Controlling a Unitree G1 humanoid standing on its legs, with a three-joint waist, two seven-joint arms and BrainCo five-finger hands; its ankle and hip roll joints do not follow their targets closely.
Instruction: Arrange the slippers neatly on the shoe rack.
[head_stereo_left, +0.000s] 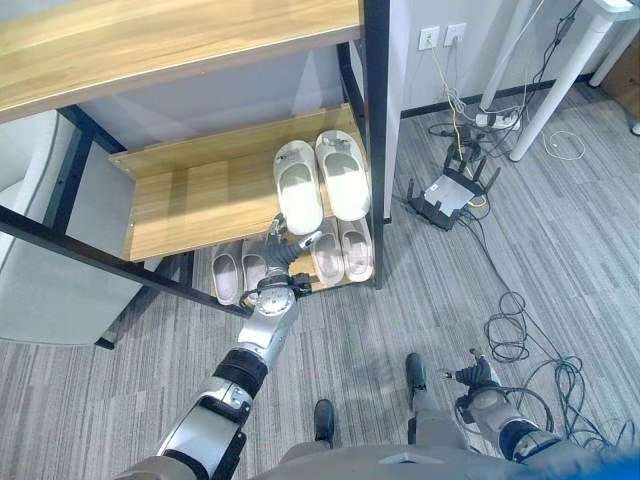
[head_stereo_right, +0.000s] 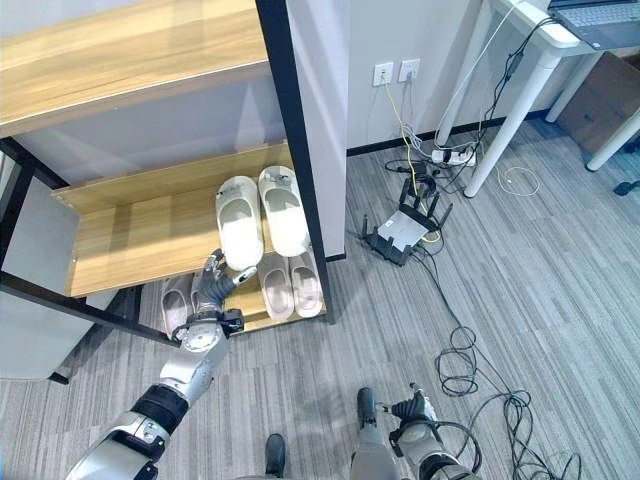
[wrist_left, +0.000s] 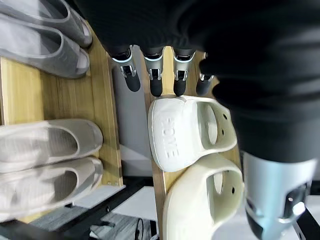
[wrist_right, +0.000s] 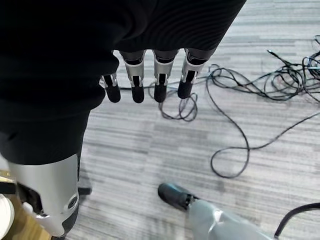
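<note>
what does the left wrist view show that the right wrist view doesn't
Left wrist view alone: the left hand with straight fingers at the heel of the cream slippers on the wooden shelf, grey slippers on the shelf below. Right wrist view alone: the right hand, fingers relaxed over grey carpet with loose cables. Shared: neither hand holds anything.

L hand (head_stereo_left: 281, 243) at white slippers (head_stereo_left: 322, 178) on rack (head_stereo_left: 190, 195)

The middle shelf (head_stereo_left: 190, 200) is bare wood along its left part, up to the white slippers (head_stereo_left: 320, 180) at its right edge. A black post (head_stereo_left: 377, 140) closes that right side. The bottom shelf (wrist_left: 107, 100) is crowded with grey slippers (head_stereo_left: 342, 250) under the front rail (head_stereo_left: 90, 255).
</note>
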